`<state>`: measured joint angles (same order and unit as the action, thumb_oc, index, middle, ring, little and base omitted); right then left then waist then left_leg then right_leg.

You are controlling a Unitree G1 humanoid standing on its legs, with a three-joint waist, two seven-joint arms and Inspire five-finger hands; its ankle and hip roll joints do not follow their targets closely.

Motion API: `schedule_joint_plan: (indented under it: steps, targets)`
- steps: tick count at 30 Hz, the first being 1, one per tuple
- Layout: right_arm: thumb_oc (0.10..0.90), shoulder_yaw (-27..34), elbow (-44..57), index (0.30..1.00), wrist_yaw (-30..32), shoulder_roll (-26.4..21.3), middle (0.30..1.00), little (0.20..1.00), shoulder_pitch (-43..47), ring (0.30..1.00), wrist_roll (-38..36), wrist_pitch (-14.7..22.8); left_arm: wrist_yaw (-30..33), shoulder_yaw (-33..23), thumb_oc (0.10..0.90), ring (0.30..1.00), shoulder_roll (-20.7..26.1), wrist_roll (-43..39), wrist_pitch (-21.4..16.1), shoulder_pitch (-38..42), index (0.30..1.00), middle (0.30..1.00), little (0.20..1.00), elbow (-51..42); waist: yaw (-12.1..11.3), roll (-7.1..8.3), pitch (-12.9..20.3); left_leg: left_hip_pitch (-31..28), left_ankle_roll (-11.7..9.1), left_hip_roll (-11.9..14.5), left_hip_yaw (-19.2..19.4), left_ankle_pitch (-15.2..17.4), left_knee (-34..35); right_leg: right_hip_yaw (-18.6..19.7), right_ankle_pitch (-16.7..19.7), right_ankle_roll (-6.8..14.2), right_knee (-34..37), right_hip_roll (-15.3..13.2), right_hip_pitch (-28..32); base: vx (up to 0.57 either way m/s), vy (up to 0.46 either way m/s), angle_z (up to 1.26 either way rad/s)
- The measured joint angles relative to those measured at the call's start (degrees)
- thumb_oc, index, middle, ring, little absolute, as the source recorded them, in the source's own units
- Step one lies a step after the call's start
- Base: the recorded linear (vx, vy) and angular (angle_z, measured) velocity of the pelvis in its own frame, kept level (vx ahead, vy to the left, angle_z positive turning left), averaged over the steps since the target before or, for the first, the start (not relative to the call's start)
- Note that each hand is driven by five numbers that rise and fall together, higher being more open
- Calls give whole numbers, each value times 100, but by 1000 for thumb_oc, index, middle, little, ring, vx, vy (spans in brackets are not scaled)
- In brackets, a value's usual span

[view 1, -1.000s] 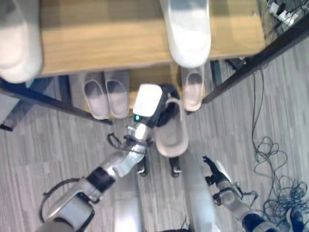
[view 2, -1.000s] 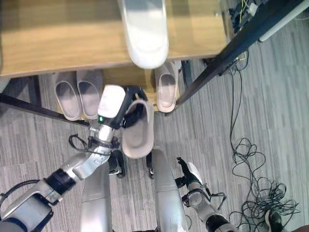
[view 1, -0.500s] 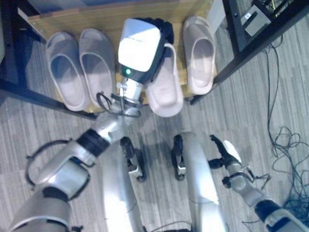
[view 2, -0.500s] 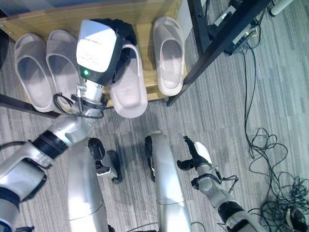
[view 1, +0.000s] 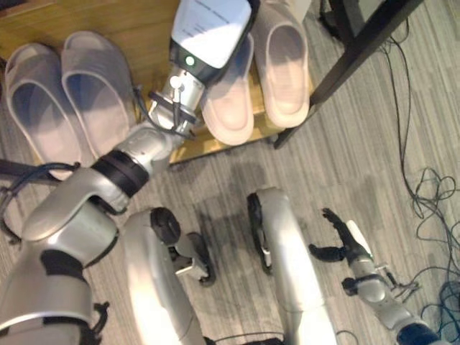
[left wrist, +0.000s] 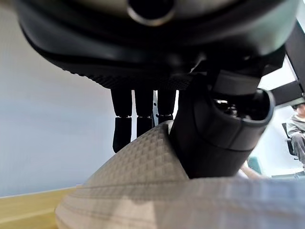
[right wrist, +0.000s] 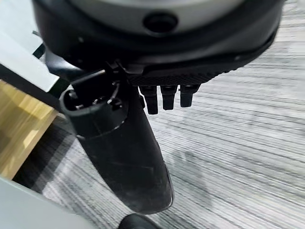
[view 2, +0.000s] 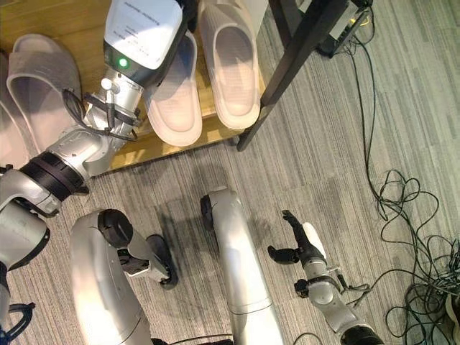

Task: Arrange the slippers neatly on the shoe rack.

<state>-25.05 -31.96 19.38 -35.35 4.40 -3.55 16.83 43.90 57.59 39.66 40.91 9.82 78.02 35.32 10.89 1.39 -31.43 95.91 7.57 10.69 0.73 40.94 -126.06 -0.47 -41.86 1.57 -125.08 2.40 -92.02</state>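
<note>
shoe rack: low wooden shelf board, light wood grain, front edge just above the floor; a dark metal leg runs slanting along its right side
floor: grey striped planks, tangle of thin black cables lying on it at the right
slipper pair: two pale grey-beige slides side by side at the rack's left end, open toe, moulded foam look, heels toward the robot, touching each other
right slipper: same kind, lies flat at the rack's right end, close beside the metal leg, heel at the board's front edge
held slipper: same pale foam slide, rounded heel, smooth footbed; lies between the pair and the right slipper, just beside the right slipper, heel overhanging the rack's front edge; in the left wrist view its strap shows a fine diamond-grid texture
left hand: reaches over the rack from the lower left, white wrist box with a green light below it in the head views; thumb and fingers clamped on the held slipper's strap, fingers curled down behind the strap, thumb on the near side
what stands in the way: the wrist box covers the held slipper's toe end and the rack behind it
right hand: low near the floor at the right, well apart from the rack, fingers spread and relaxed, holding nothing, white cover on the back of the hand
</note>
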Motion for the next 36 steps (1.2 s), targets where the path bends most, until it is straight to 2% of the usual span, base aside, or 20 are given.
schedule_joint_plan:
  steps: [5, 6, 9, 11, 14, 19, 20, 23, 25, 29, 32, 36]
  targets:
    - [800, 10, 96, 900, -45, -132, 900, 900, 39, 900, -135, 71, -248, 92, 400, 300, -540, 38, 21, 274, 300, 300, 300, 490, 2, 0, 1, -10, 9, -85, 1, -10, 79, -6, -3, 4, 82, -52, 44, -5, -16, 5]
    - [800, 9, 69, 900, -61, -133, 900, 900, 42, 900, -170, 68, -361, 92, 800, 900, -551, 32, 24, 312, 900, 900, 900, 527, 7, 0, 1, -12, 12, -85, 15, -11, 110, 0, -4, 3, 109, -61, 42, 0, 0, 0]
    - [800, 4, 63, 900, -87, -131, 900, 900, 105, 900, -225, 43, -584, 63, 800, 900, -589, -34, 9, 336, 900, 900, 900, 527, -9, 1, 1, -12, 12, -99, 17, -11, 128, -3, -21, -14, 111, -73, 43, 5, -40, 4]
    - [800, -1, 56, 900, -147, -131, 900, 900, 260, 900, -227, 16, -947, 55, 800, 900, -848, -78, 17, 452, 900, 900, 900, 846, -6, 2, 1, -10, 23, -159, 24, -23, 132, -1, -44, -34, 96, -133, 63, 4, -22, 10]
    - [800, -18, 69, 900, -167, -131, 900, 900, 303, 900, -223, 30, -1023, 44, 800, 900, -1048, -294, 20, 523, 900, 900, 900, 1173, -7, 4, 2, -6, 24, -175, 33, -23, 138, 7, -63, -26, 94, -151, 71, -5, -8, 4]
    - [800, -17, 15, 900, -258, -181, 900, 900, 266, 900, -223, 30, -1093, 46, 800, 900, -860, -505, -54, 792, 900, 900, 900, 1126, 3, 11, -1, -6, 26, -204, 63, -23, 136, 25, -106, -21, 43, -201, 81, -5, -37, 8]
    - [800, -19, -50, 900, -265, -178, 900, 900, 230, 900, -222, 4, -1285, -22, 800, 900, -743, -690, -43, 793, 900, 900, 900, 777, -6, 20, -3, -10, 4, -292, 65, -50, 132, 23, -152, -57, 3, -281, 108, 0, -42, 18]
    - [800, -18, -34, 900, -283, -174, 900, 900, 227, 900, -215, -70, -1596, -159, 800, 900, -470, -682, -87, 767, 900, 900, 900, -40, -73, 66, 2, -3, -4, -341, 68, -83, 131, 19, -192, -88, -48, -334, 120, 3, -27, 15]
    - [800, -22, -33, 900, -284, -168, 900, 900, 224, 900, -212, -115, -1678, -223, 800, 900, -449, -680, -129, 767, 900, 900, 900, -318, -109, 66, 2, -4, -17, -389, 66, -99, 131, 20, -231, -81, -67, -369, 146, -3, -14, 10]
    - [800, -86, -107, 900, -272, -120, 900, 900, 335, 900, -122, -184, -1743, -364, 800, 900, -495, -684, -153, 730, 900, 900, 900, -439, -185, 61, 5, -4, -19, -434, 68, -112, 135, 14, -258, -82, -82, -407, 181, -7, -33, 7]
    - [800, -258, -716, 900, -258, 234, 900, 900, 425, 900, 131, -294, -1970, -429, 800, 900, -680, -708, -200, 683, 900, 900, 900, -684, -238, 70, 3, -8, -18, -520, 91, -133, 144, 26, -349, -95, -134, -512, 225, -6, 5, 18]
    - [800, -404, -695, 900, -276, 425, 900, 900, 422, 900, 130, -399, -2191, -494, 800, 900, -742, -916, -265, 643, 900, 900, 900, -678, -230, 70, 3, -11, -17, -566, 109, -136, 133, 53, -366, -80, -160, -533, 234, -6, -1, 2]
